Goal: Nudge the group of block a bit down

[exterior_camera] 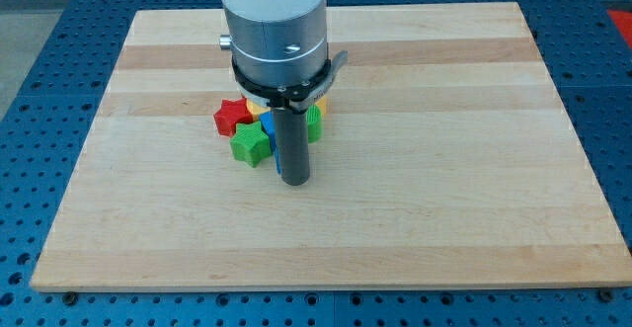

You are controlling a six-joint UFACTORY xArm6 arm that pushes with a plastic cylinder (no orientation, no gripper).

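One rod upright at frame centre, my tip planted just right of green star; red star upper-left, blue, yellow, green bits perhaps touching behind. No fingers fitted.

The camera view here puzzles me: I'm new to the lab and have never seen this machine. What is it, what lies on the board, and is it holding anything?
You have one picture, from a single camera looking down at an angle on a wooden board that rests on a blue perforated table.

The big white and grey cylinder is the end of a robot arm. It has no grasping tool; it ends in a dark rod, and my tip rests on the board. It holds nothing; it only pushes.

Small blocks sit bunched together: a red star-shaped block, a green star-shaped block, and, partly hidden by the rod, a blue block, a yellow block and another green block. My tip is at the cluster's lower right edge, just right of the green star.
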